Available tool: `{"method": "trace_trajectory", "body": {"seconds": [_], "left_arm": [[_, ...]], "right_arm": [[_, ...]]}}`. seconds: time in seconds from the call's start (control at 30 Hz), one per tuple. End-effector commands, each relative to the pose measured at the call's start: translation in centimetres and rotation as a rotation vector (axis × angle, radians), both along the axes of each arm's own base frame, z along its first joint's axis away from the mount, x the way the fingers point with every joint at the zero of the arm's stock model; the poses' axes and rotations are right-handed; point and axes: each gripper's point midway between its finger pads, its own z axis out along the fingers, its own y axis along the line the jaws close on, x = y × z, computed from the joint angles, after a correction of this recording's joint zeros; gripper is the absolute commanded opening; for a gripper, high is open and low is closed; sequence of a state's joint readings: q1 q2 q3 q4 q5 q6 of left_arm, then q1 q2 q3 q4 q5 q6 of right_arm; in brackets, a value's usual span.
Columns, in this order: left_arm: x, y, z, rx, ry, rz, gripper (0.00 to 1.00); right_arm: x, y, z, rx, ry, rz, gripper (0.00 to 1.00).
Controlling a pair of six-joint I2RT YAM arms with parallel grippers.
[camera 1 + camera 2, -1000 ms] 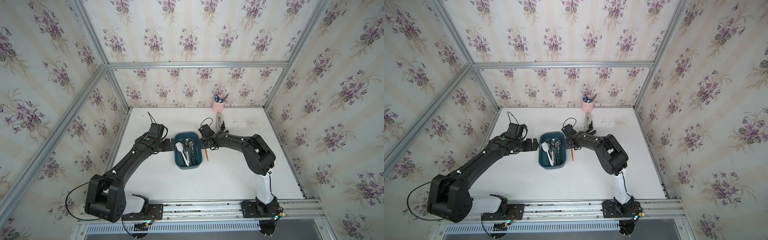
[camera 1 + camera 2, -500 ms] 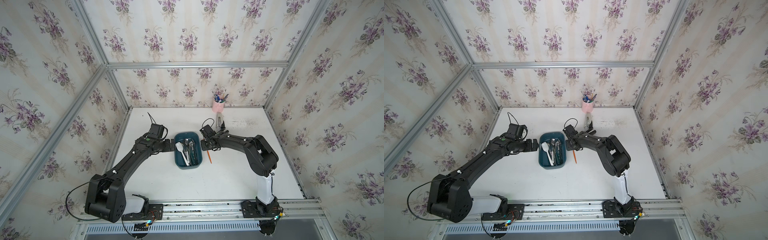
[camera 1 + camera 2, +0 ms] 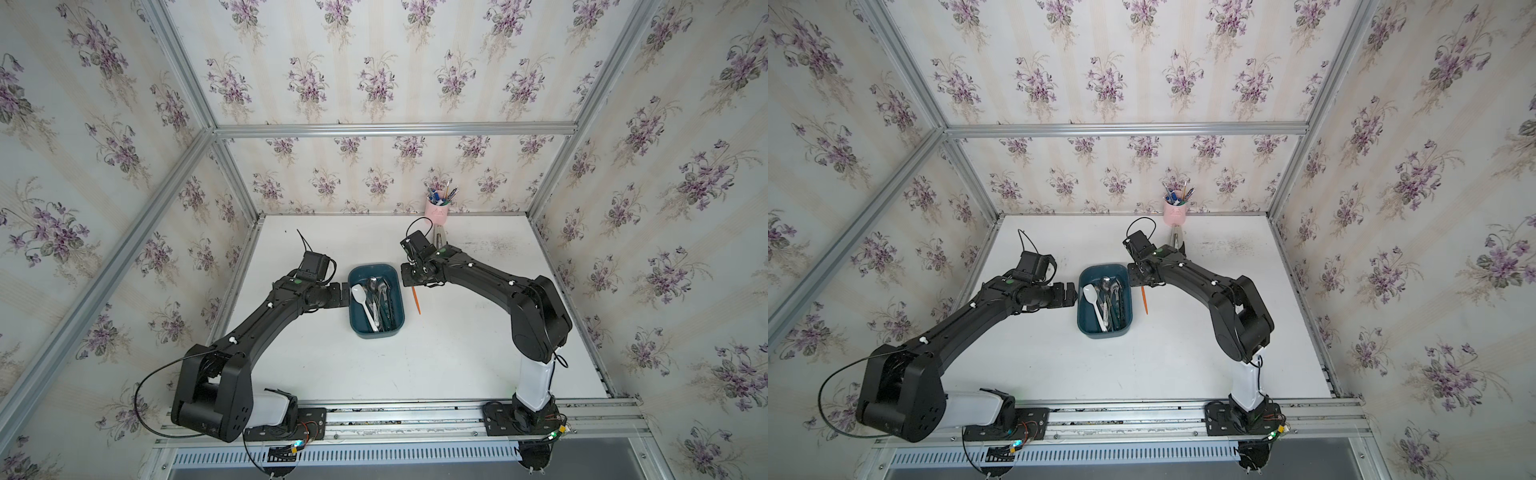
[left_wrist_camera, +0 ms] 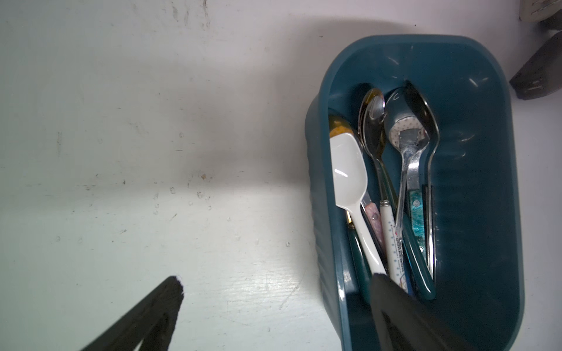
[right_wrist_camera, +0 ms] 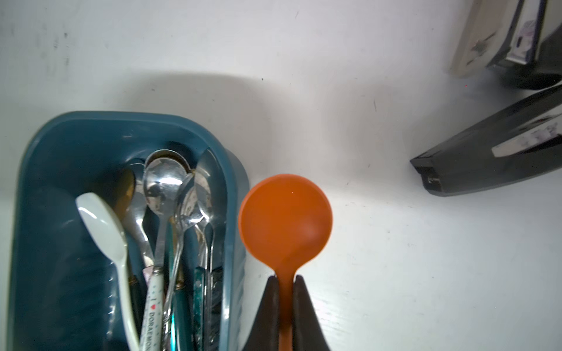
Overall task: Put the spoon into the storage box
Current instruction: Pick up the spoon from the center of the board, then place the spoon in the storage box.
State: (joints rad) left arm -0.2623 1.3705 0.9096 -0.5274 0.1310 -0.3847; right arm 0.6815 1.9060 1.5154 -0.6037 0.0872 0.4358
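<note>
The right pincer (image 5: pixel 285 278) pinches the orange spoon (image 5: pixel 286 218) at its neck, bowl just outside the wall of the storage box (image 5: pixel 60 146); I judge it should lift over the rim, then lay it along the spoons (image 5: pixel 170 188) already inside; the left pincer (image 4: pixel 276 279), spread wide, crowds the opposite wall; the pink cup (image 3: pixel 437 212) stands well apart.

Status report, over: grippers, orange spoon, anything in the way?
Left gripper open, empty. Right gripper shut on orange spoon, beside storage box, not inside. Several spoons already lie in box.
</note>
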Motion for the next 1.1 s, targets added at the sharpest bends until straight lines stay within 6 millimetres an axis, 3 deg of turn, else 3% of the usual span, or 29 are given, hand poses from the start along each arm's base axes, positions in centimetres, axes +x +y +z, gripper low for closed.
{"method": "trace_trajectory", "body": {"seconds": [0.0, 0.2, 0.33, 0.63, 0.83, 1.07], "left_arm": [[0.2, 0.4, -0.3, 0.018, -0.009, 0.005, 1.00], [0.0, 0.3, -1.1, 0.017, 0.009, 0.004, 1.00], [0.1, 0.3, -1.0, 0.012, 0.006, 0.009, 1.00], [0.0, 0.4, -0.9, 0.017, 0.007, 0.015, 1.00], [-0.1, 0.5, -0.8, 0.018, 0.005, 0.016, 1.00], [-0.1, 0.5, -0.5, 0.022, 0.002, 0.010, 1.00]], "right_arm": [[-0.9, 0.2, 1.6, 0.030, 0.028, -0.012, 0.02], [-0.7, 3.3, 4.7, 0.124, 0.001, 0.032, 0.01], [-1.2, 6.0, 4.7, 0.148, 0.007, 0.082, 0.01], [-2.4, 10.2, 0.8, 0.204, 0.091, 0.161, 0.01], [-3.4, 10.3, -2.9, 0.152, 0.147, 0.185, 0.01], [-3.5, 10.1, -5.7, 0.124, 0.161, 0.182, 0.03]]}}
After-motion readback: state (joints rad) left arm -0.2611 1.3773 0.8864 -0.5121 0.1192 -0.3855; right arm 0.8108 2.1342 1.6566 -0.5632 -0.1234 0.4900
